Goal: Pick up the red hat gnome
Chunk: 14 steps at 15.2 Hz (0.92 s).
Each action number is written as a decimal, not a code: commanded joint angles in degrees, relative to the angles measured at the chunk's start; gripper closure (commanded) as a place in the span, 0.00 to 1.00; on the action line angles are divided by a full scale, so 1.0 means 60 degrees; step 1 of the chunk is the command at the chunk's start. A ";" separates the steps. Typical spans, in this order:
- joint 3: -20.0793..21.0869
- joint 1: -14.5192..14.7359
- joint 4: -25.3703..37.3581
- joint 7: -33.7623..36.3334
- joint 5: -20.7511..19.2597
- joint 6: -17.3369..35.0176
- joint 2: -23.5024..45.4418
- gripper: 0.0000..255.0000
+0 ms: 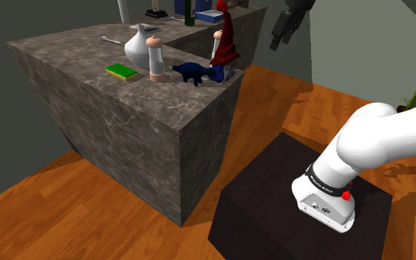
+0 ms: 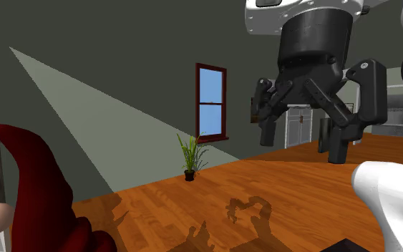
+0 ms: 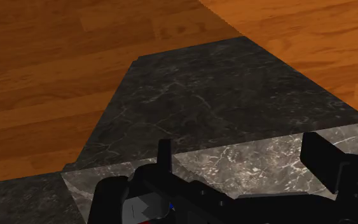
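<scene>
A white vase (image 1: 137, 46) is standing on the stone counter (image 1: 66, 55), and its inside is hidden from view. The gnome (image 1: 224, 46) in its red hat is standing at the counter's edge, just beside a blue toy animal (image 1: 191, 72). In the second exterior view the frame's edge is cutting the hat off. The gripper (image 2: 303, 143) is hanging in the air well apart from the gnome, fingers spread and holding nothing.

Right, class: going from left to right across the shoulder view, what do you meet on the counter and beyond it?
green sponge → pale bottle-shaped piece → dark blue figure → red hat gnome → black gripper → white arm
</scene>
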 commanded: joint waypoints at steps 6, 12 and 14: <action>-0.0310 0.0044 0.0630 -0.0377 -0.0119 0.1450 0.1307 0.00; -0.0674 0.0148 0.1744 -0.0855 -0.0078 0.2892 0.2935 0.00; -0.0793 0.0191 0.2199 -0.1028 -0.0013 0.3294 0.3485 0.00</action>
